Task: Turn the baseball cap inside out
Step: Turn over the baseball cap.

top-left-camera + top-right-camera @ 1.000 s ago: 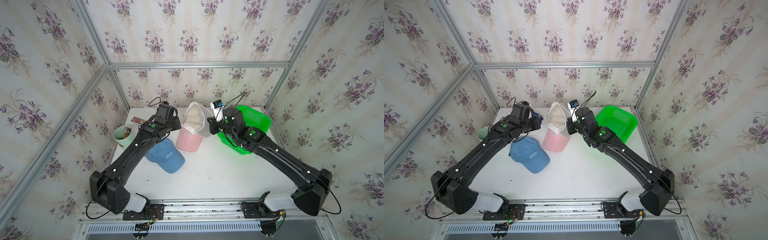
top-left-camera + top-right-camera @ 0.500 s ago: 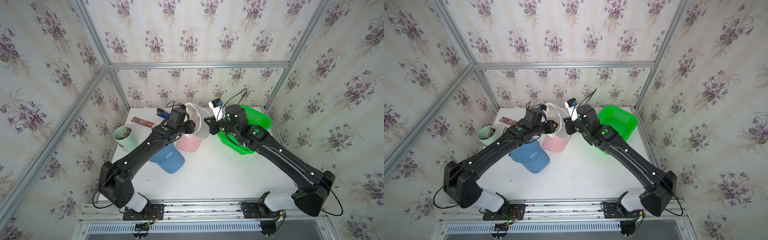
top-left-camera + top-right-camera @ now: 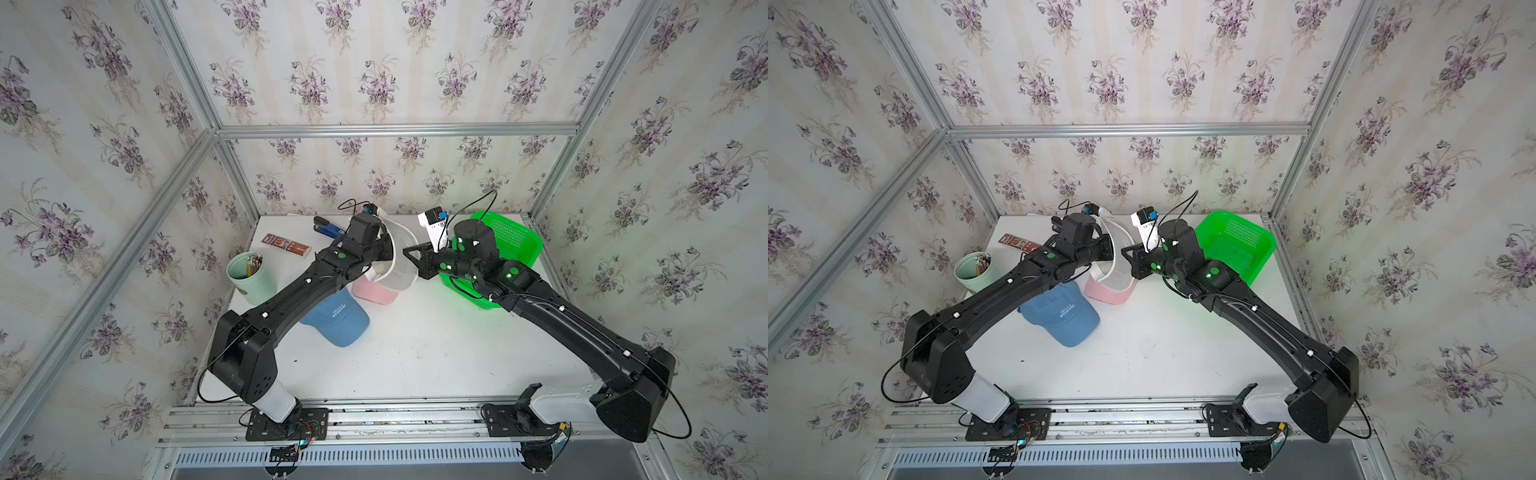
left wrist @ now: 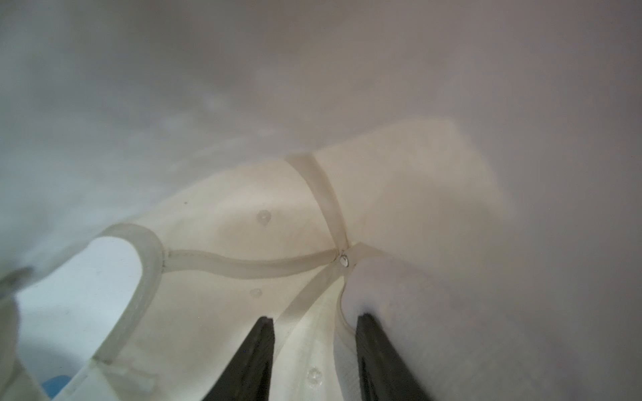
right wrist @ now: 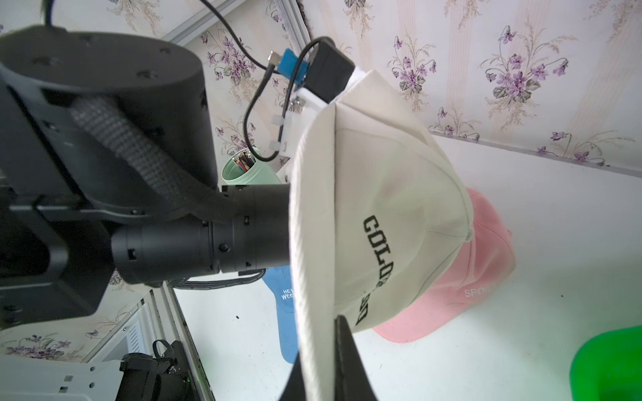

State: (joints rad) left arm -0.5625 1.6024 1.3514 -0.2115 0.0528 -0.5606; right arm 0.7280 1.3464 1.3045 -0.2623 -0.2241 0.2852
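Claws: your left claw (image 4: pixel 315 316) has moved inside the white cap (image 5: pixel 382 194), jaws now parted; right claw (image 5: pixel 321 350) stays pinched on its rim. You can push the crown through next.

**Flower-Papered Booth Around a White Table**

Pale striped wallpaper (image 3: pixel 374 62) printed with purple flower sprigs covers the back wall and both side walls. Bare aluminium bars (image 3: pixel 395 129) frame the corners and cross the back wall. A white tabletop (image 3: pixel 415 365) fills the bottom of the booth under soft, even light. Slotted metal rails (image 3: pixel 415 409) line its near edge, above a vented grey panel (image 3: pixel 374 457).
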